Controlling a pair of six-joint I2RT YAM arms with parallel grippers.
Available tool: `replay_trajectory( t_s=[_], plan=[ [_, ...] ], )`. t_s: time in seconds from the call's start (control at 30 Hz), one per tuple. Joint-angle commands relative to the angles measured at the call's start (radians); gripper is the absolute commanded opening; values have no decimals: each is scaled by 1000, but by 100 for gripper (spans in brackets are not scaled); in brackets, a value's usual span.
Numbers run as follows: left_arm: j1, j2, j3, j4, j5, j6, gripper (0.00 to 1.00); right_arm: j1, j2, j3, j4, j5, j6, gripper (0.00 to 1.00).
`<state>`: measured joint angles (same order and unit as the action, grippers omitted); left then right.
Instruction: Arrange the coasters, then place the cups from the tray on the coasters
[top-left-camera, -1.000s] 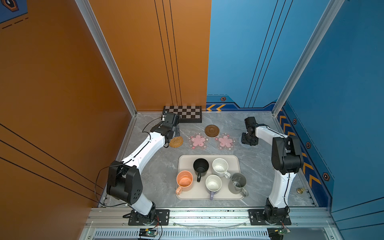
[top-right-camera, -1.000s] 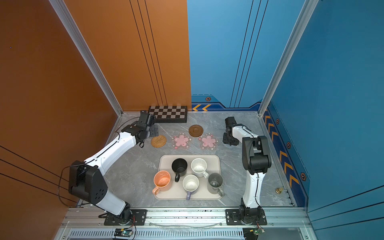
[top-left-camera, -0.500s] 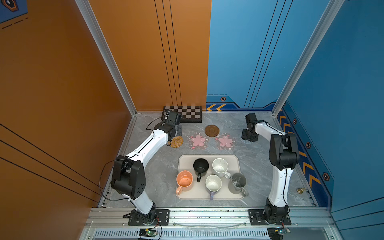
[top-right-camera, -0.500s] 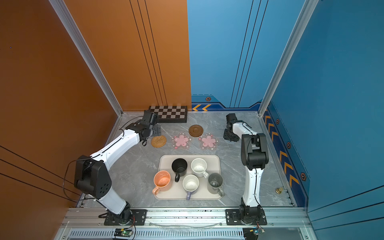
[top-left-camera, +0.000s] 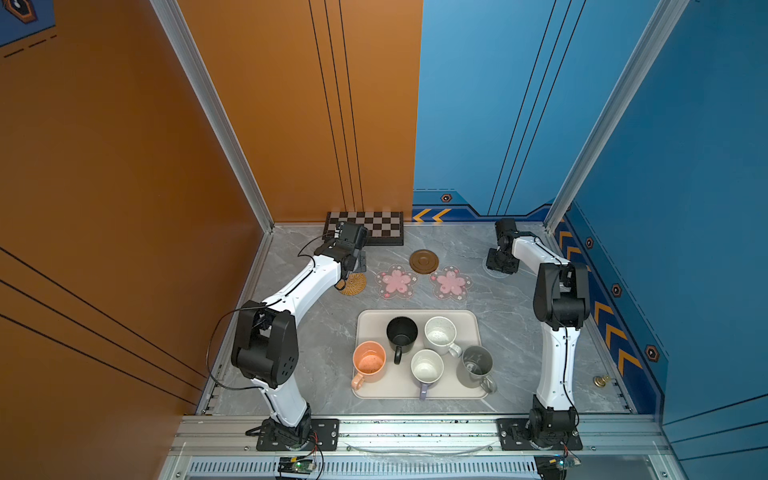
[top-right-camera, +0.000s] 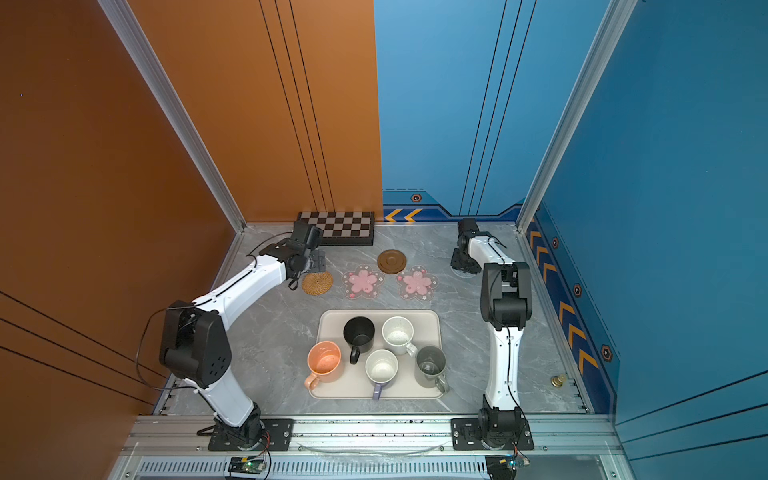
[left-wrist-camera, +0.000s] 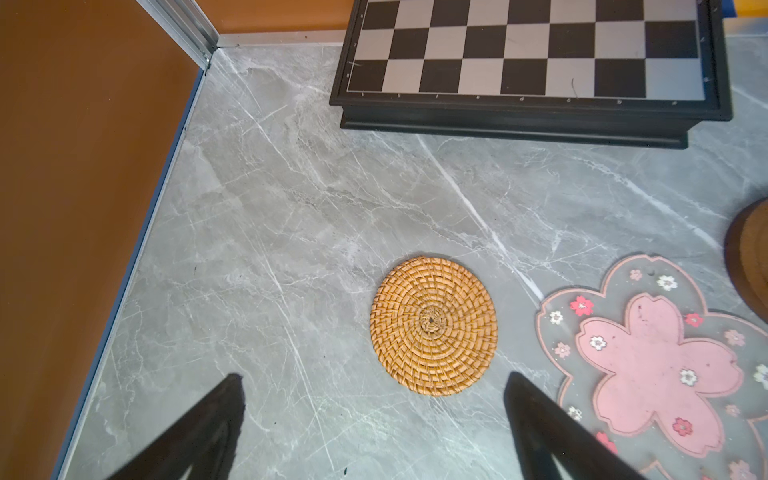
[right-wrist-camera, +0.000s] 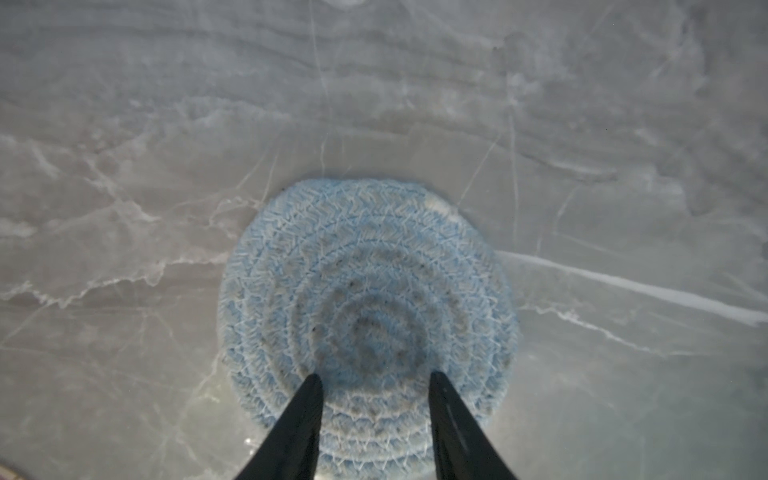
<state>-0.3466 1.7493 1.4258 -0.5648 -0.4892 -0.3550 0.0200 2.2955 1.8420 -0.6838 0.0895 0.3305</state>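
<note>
The tan rattan coaster (top-left-camera: 353, 284) (left-wrist-camera: 433, 326), two pink blossom coasters (top-left-camera: 397, 281) (top-left-camera: 451, 283) and the dark brown wooden coaster (top-left-camera: 424, 261) lie behind the tray (top-left-camera: 419, 395). My left gripper (top-left-camera: 360, 259) (left-wrist-camera: 374, 378) hangs open just behind the rattan coaster, holding nothing. My right gripper (top-left-camera: 502, 264) (right-wrist-camera: 375, 375) has its jaws partly apart, tips on or just over the flat grey-blue woven coaster (right-wrist-camera: 368, 270), which is mostly hidden in both top views. On the tray stand the black (top-left-camera: 402, 332), white speckled (top-left-camera: 440, 331), peach (top-left-camera: 369, 362), lavender (top-left-camera: 427, 366) and grey (top-left-camera: 475, 365) cups.
A black-and-white chessboard (top-left-camera: 382, 226) (left-wrist-camera: 528, 54) lies against the back wall, just behind my left gripper. Orange and blue walls close in the table at the left, back and right. A small brass object (top-left-camera: 599, 380) sits near the right wall.
My left gripper has shifted a little right and toward the chessboard. My right gripper has moved slightly toward the back wall, its elbow swinging inward. The grey-blue coaster has slid with that gripper; the other coasters and the cups have stayed put.
</note>
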Motion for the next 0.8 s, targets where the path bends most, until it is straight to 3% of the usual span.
replay_trajectory(
  t_s=[0.0, 0.47, 0.77],
  plan=[
    [-8, 22, 39, -17, -1, -22, 98, -9, 70, 51, -74, -9, -14, 44],
    [-11, 98, 79, -36, 18, -45, 98, -40, 259, 385, -218, -101, -42, 45],
    [-14, 96, 64, -37, 19, -59, 98, -53, 317, 497, -223, -130, -41, 45]
  ],
)
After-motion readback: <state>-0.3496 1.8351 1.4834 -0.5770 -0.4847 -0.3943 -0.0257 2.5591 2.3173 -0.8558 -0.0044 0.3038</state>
